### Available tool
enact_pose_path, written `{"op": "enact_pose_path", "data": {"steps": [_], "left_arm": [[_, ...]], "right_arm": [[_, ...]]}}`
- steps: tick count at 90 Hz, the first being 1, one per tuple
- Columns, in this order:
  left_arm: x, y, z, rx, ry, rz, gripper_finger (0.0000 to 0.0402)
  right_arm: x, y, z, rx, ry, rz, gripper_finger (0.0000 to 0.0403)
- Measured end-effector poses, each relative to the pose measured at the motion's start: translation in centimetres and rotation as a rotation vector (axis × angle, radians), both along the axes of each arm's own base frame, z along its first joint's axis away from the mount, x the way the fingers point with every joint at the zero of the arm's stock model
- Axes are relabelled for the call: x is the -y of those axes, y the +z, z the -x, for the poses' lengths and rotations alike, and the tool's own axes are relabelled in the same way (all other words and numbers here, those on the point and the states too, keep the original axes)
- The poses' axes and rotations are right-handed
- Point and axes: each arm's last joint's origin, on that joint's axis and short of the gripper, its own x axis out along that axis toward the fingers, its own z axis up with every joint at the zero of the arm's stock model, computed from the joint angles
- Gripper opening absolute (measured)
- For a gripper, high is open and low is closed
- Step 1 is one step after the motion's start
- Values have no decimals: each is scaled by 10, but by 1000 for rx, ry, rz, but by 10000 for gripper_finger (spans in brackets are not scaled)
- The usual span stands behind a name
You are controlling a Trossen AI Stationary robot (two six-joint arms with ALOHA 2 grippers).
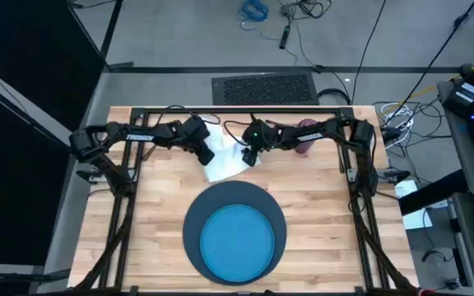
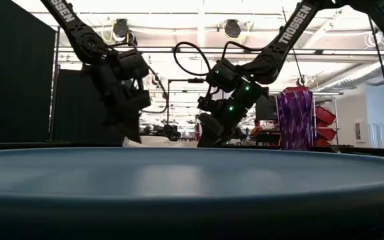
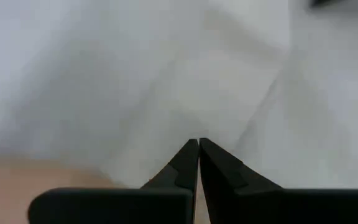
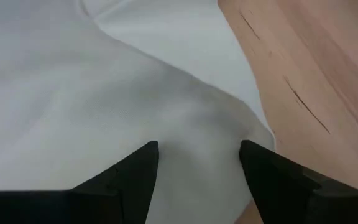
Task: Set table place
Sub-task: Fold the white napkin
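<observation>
A white napkin lies crumpled on the table near its far edge. My left gripper sits at the napkin's left part, shut on it, and the cloth fills its wrist view. My right gripper is at the napkin's right part, open, fingers pointing down with cloth between them near the napkin's edge. A bright blue plate rests on a dark navy mat at the near middle. A purple cup stands upright behind my right arm. My left gripper pinches the napkin between its two shut fingers; the cloth shows right at the fingertips, with creases running away from them. The fingers come from above, slanting down. One layer or several, I cannot tell. My right gripper: whether its open fingers touch the napkin, I cannot tell.
A black metal frame edges the table, with the arm bases at its left and right sides. Bare wood lies left and right of the mat. In the low view the plate's rim fills the foreground and the cup stands at the right.
</observation>
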Motion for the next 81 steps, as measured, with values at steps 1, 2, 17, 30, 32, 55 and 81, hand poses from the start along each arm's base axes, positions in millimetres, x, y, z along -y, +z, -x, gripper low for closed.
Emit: {"op": "enact_pose_path", "data": {"steps": [1,2,17,30,32,55,81], "left_arm": [[-1,1,-1,7,2,-6,0],[-1,1,-1,14,3,-10,0],[-1,-2,0,14,-6,28,0],[7,0,-8,71,-59,70,0],[8,0,-9,80,-68,64,0],[13,3,-16,105,-138,17,15],[11,4,-16,84,-32,-46,89]], "right_arm": [[0,0,0,0,0,0,215],[0,0,0,0,0,0,215],[0,0,0,-4,1,-3,215],[0,0,0,-4,2,-4,215],[0,0,0,-4,2,-4,215],[0,0,0,-3,2,-4,215],[0,0,0,-4,2,-4,215]]}}
